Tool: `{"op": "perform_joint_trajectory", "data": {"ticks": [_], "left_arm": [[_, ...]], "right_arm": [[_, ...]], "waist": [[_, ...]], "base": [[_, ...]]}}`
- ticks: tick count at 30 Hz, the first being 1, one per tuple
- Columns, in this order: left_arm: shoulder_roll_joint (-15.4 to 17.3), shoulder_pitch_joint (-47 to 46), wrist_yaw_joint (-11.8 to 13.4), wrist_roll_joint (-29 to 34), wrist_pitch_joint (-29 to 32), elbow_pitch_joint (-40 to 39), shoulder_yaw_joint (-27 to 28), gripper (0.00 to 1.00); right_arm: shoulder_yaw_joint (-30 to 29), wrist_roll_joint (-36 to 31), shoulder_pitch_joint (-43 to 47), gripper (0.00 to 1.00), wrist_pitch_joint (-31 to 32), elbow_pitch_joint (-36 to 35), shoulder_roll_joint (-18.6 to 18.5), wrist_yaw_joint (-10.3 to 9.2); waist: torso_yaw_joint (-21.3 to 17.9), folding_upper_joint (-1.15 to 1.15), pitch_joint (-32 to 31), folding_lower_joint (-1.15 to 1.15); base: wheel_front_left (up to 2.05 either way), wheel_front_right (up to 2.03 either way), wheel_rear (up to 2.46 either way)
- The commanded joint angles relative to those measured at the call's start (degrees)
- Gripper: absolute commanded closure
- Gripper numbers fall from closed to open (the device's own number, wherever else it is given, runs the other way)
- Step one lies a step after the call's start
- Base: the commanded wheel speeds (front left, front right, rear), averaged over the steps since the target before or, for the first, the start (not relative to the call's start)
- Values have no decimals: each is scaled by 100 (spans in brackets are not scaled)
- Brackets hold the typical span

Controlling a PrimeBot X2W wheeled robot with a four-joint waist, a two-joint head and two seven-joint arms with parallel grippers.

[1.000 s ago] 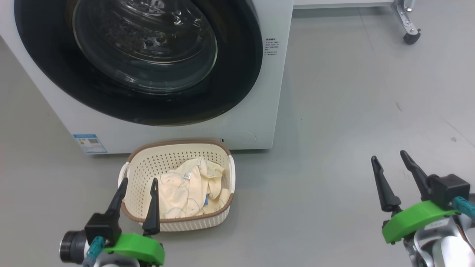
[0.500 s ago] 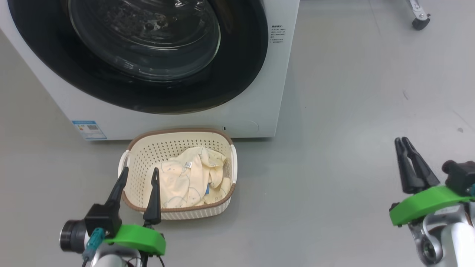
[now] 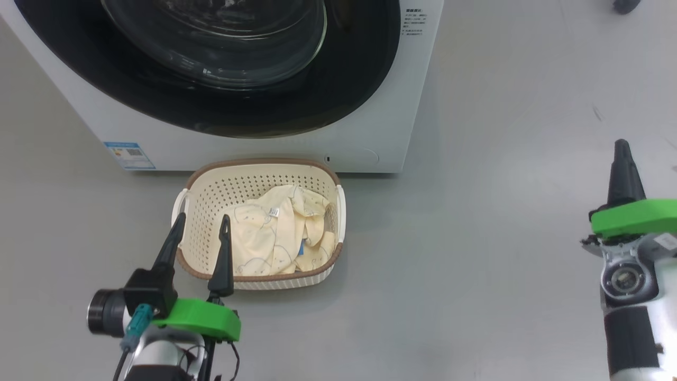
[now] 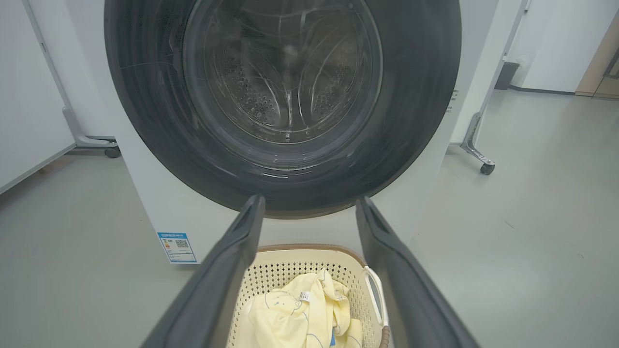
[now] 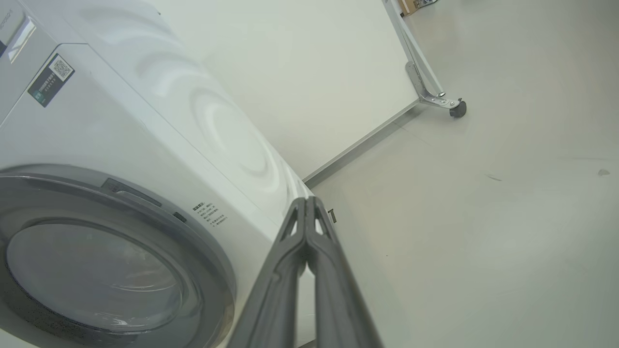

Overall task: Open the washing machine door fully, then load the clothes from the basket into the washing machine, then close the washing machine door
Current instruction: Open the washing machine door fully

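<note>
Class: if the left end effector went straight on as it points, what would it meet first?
Probably the lower black rim of the round glass-centred washing machine door, passing over the cream perforated basket; depth unclear.

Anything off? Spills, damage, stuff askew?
Nothing stands out. The washing machine door is shut and looks intact; the basket sits upright on the floor before it, the clothes all inside, none over the rim. No spills. The left gripper is open near the basket, the right gripper shut over the floor.
</note>
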Motion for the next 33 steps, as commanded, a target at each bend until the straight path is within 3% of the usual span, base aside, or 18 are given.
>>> {"op": "perform_joint_trajectory", "data": {"ticks": [1, 6, 13, 23, 33], "left_arm": [[56, -277, 1, 55, -81, -171, 172, 0], [32, -417, -22, 97, -81, -163, 136, 0], [-15, -561, -31, 158, -81, -220, 96, 0], [-100, -776, -85, 208, -81, -258, -72, 0], [-166, -941, -103, 197, -81, -302, -284, 0]], "right_arm": [[132, 488, -402, 100, 45, -34, -65, -17], [76, 2645, -1145, 100, 573, 640, -65, -17], [-120, 4395, -2146, 100, 1433, 1424, -65, -17], [-155, 5245, -3545, 100, 2473, 2500, -78, -17], [130, 5097, -4859, 100, 2840, 3390, -136, -17]], "waist": [[42, 0, 68, 0], [137, 0, 220, 0], [259, 0, 475, 0], [510, 0, 823, 0], [791, 0, 1174, 0]], "base": [[0, 0, 0], [0, 0, 0], [0, 0, 0], [0, 0, 0], [0, 0, 0]]}}
